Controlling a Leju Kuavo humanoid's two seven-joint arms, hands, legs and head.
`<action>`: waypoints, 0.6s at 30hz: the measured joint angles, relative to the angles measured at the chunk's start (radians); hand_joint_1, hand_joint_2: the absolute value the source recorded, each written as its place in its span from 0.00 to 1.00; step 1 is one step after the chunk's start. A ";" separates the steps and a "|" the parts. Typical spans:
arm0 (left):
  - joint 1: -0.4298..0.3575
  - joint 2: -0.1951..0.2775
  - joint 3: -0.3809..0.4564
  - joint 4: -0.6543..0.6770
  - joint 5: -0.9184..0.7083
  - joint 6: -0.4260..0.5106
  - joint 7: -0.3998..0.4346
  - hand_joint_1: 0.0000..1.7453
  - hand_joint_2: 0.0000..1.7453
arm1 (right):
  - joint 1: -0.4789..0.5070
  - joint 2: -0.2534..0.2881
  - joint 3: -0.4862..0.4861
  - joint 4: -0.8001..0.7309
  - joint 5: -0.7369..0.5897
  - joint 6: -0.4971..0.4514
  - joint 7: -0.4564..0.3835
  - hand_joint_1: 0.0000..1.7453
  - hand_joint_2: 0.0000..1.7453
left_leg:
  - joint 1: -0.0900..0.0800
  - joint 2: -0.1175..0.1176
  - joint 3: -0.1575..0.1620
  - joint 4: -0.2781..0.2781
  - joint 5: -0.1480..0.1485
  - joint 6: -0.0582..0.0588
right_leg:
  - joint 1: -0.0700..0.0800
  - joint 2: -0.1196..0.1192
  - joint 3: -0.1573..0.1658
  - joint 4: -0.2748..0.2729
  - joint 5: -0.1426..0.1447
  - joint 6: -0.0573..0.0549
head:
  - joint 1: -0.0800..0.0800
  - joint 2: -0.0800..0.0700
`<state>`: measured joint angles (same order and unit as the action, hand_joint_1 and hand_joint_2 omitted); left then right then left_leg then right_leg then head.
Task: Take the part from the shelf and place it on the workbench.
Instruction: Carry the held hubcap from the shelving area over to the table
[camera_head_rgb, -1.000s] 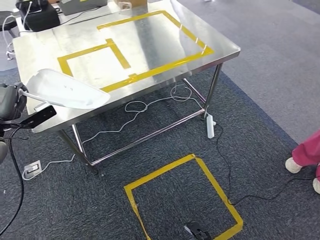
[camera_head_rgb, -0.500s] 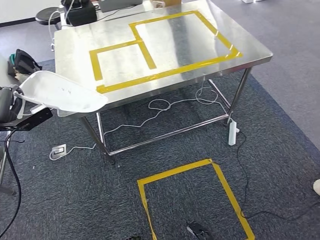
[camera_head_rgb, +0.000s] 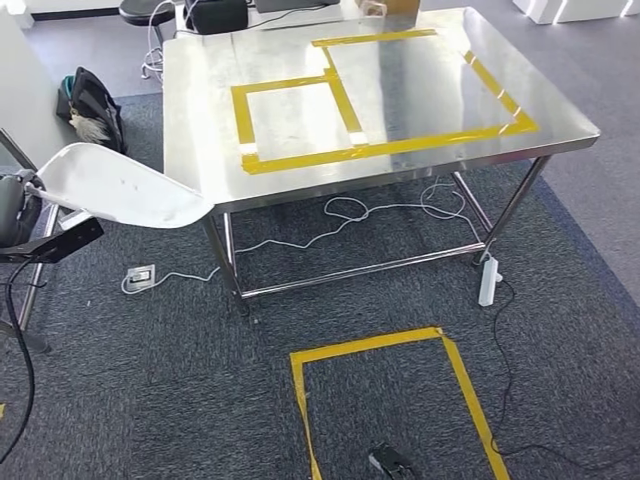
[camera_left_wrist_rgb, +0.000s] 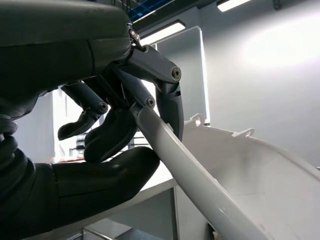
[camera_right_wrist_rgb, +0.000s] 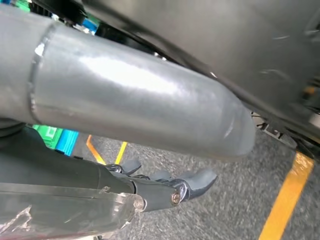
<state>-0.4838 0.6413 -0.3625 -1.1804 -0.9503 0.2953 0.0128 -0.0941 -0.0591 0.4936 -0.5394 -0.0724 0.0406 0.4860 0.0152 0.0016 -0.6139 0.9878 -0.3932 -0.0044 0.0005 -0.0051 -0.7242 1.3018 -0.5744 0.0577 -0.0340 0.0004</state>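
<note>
Part: a long white moulded panel (camera_head_rgb: 121, 187), at the left of the head view, off the worktop's near-left corner and above the carpet.
Long axis: roughly level, running from the left hand toward the worktop; its rounded free end points at the near-left table leg (camera_head_rgb: 223, 262).
Left hand: the left hand (camera_left_wrist_rgb: 113, 125) grips the part's edge, dark fingers (camera_left_wrist_rgb: 166, 95) curled over the rim and thumb beneath.
Right hand: the right hand (camera_right_wrist_rgb: 177, 187) shows extended fingers holding nothing visible; how far apart they are I cannot tell.
Worktop: steel worktop (camera_head_rgb: 204, 130) with yellow tape outlines (camera_head_rgb: 332, 100).
Around: white cables (camera_head_rgb: 347, 215) and a power strip (camera_head_rgb: 488, 281) under the worktop, a yellow tape square (camera_head_rgb: 377, 345) on the carpet, a black bag (camera_head_rgb: 94, 105) at the left.
Hard to make out: the part's held end is cut off behind the hand.
</note>
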 joint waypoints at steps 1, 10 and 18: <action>0.003 0.000 0.000 -0.001 0.002 0.006 -0.008 1.00 1.00 | 0.003 0.000 0.000 0.000 0.000 -0.001 0.000 0.00 0.00 | 0.000 -0.004 0.000 0.000 0.000 0.000 | 0.000 0.001 -0.005 0.008 0.007 0.000 | 0.000 0.000; 0.016 0.025 0.005 -0.004 0.096 0.074 -0.156 1.00 1.00 | 0.007 -0.002 0.000 -0.005 -0.012 0.009 0.005 0.00 0.00 | -0.005 -0.022 -0.012 0.004 0.013 0.005 | -0.004 0.023 0.132 -0.279 0.133 -0.017 | -0.003 0.000; 0.017 0.029 0.008 0.010 0.169 0.138 -0.316 1.00 1.00 | -0.007 -0.003 0.001 -0.002 -0.027 0.028 0.012 0.00 0.00 | -0.001 -0.021 -0.013 -0.014 0.028 -0.025 | 0.000 0.024 0.121 -0.278 0.139 -0.031 | -0.003 0.000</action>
<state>-0.4669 0.6706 -0.3541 -1.1704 -0.7815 0.4330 -0.3028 -0.1008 -0.0625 0.4945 -0.5410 -0.0999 0.0688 0.4982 0.0142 -0.0192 -0.6270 0.9736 -0.3656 -0.0293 0.0008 0.0190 -0.6031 1.0238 -0.4357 0.0263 -0.0372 0.0004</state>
